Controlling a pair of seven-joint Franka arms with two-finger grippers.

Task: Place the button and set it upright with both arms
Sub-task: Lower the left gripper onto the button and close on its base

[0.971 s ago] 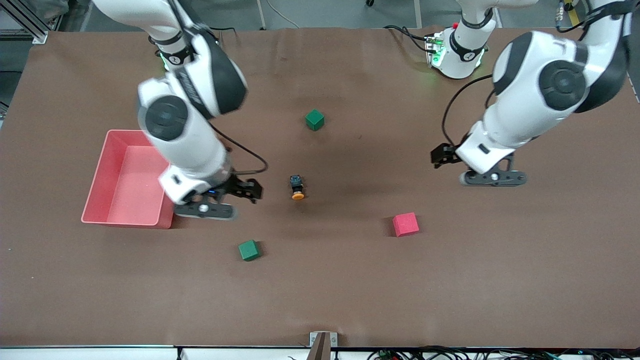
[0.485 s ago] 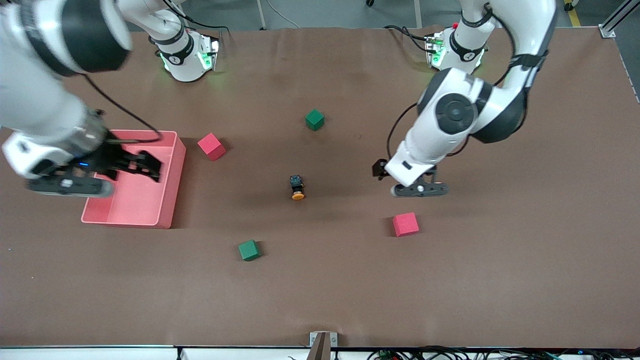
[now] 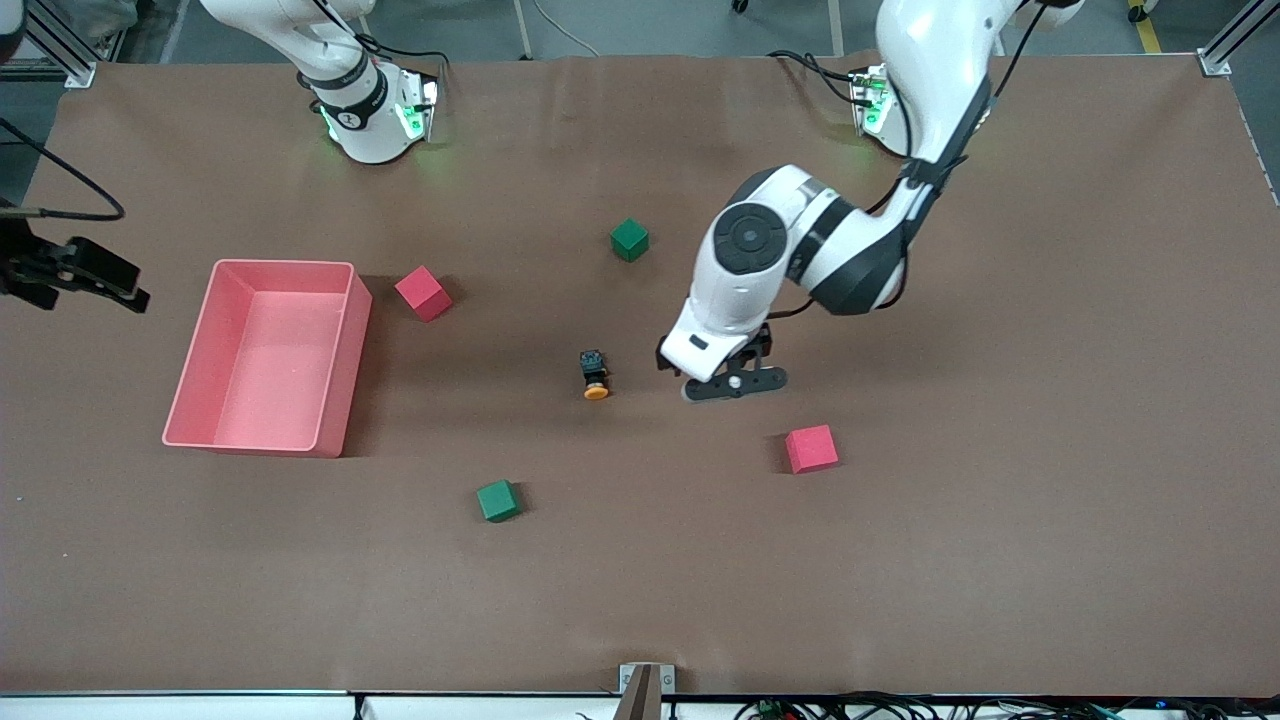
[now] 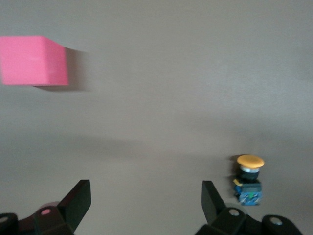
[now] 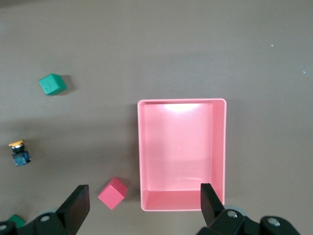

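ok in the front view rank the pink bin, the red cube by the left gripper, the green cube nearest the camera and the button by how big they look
1. pink bin, by far the largest
2. red cube
3. green cube, slightly smaller than the red cube
4. button, smallest, lying on its side

The left gripper hangs open beside the button.

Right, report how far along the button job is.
Done: the button sits mid-table, apparently on its side. In hand: nothing; the left end effector, open, hangs beside it, and the right end effector, open, is off by the pink bin. Left: grasp and upright it.
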